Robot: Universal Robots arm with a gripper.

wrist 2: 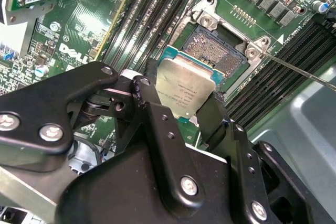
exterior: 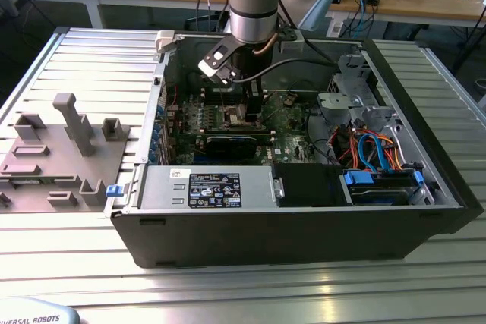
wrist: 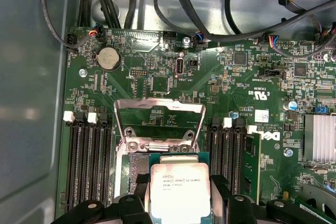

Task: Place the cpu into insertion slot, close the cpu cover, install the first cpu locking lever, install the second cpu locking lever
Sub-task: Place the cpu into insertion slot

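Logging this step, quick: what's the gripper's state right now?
Gripper: part open, holding the cpu by two opposite edges.

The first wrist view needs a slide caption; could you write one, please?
The hand holds the cpu over the insertion slot, with the cpu cover raised open.
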